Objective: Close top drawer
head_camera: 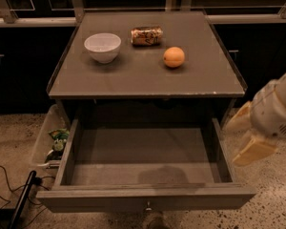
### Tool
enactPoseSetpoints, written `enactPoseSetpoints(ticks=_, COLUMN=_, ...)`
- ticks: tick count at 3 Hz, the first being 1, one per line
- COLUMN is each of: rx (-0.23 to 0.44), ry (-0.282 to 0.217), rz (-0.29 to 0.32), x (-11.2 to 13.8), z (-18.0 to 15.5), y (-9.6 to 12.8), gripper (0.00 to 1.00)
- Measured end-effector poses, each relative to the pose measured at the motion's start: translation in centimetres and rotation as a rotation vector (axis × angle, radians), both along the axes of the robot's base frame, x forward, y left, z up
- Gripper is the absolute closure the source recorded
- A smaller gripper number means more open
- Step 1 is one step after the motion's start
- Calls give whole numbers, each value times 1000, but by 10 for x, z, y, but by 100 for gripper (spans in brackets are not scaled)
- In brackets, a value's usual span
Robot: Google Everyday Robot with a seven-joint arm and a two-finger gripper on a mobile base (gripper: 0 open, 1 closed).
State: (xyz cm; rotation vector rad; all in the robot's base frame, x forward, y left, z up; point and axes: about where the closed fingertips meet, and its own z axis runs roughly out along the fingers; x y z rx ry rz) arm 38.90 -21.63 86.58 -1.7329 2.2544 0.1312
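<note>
The top drawer (144, 198) is pulled far out of the grey cabinet, and its inside (143, 159) is empty. Its small round metal knob (148, 207) shows at the centre of the front panel, at the bottom edge of the view. My gripper (246, 136) hangs at the right, beside the drawer's right side wall and a little above it. Its two cream fingers (254, 150) are spread apart and hold nothing. It touches nothing.
On the cabinet top (133, 78) stand a white bowl (102, 46), a drink can lying on its side (146, 36) and an orange (174, 57). A clear bin with green items (55, 142) sits on the floor at the left. Cables (9, 187) lie at the bottom left.
</note>
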Motion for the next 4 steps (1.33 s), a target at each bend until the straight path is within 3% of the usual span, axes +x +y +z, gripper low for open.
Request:
enactPoseSetpoints(ticks=1, rx=72, ry=30, rz=25, x=-44, z=-49, y=9, gripper=65)
enactPoseSetpoints(ticks=2, rx=79, ry=82, rz=29, x=-65, z=-74, y=8, gripper=88)
enactPoseSetpoints(ticks=3, rx=79, ry=82, rz=29, x=-65, z=-74, y=8, gripper=100)
enactPoseSetpoints(ticks=4, rx=147, ry=105, rz=11, x=-73, z=-116, y=17, gripper=100)
